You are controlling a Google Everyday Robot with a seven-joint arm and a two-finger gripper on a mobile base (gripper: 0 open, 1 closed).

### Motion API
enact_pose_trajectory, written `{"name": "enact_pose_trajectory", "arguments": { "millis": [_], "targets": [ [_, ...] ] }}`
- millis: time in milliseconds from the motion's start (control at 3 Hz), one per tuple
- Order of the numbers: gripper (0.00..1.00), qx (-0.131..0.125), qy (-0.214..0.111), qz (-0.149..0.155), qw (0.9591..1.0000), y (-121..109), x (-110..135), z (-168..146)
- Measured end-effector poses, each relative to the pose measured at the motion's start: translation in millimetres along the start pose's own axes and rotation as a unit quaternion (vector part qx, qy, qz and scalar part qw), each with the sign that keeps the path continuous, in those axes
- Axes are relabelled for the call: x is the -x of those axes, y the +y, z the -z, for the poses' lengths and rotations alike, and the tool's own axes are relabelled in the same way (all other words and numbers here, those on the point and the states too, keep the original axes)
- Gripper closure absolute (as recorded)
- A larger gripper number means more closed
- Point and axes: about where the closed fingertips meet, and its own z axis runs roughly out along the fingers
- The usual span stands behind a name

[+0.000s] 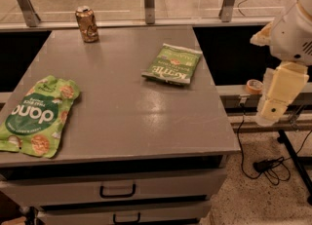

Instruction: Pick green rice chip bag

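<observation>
End effector right of crinkly bag

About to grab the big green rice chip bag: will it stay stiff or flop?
Likely floppy: the green rice chip bag lies crinkled and nearly flat. Probably light, and its glossy film may slip. The gripper hangs right of the table, far from the bag.

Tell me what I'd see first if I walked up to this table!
The big bright-green chip bag pops out first, lying at the front left edge of the table. Next comes the robot's pale claw, hanging off to the right beside the table, touching nothing. A smaller, darker chip bag lies toward the back right, and a can stands at the back.
</observation>
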Motion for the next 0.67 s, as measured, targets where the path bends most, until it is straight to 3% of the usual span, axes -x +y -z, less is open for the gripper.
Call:
{"name": "enact_pose_trajectory", "arguments": {
  "millis": [333,667],
  "targets": [
    [0.00,0.016,-0.045,0.066,0.9967,-13.2,53.6,-24.2],
    [0.00,0.039,-0.102,0.158,0.9813,-15.8,137.9,-52.9]
  ]
}}
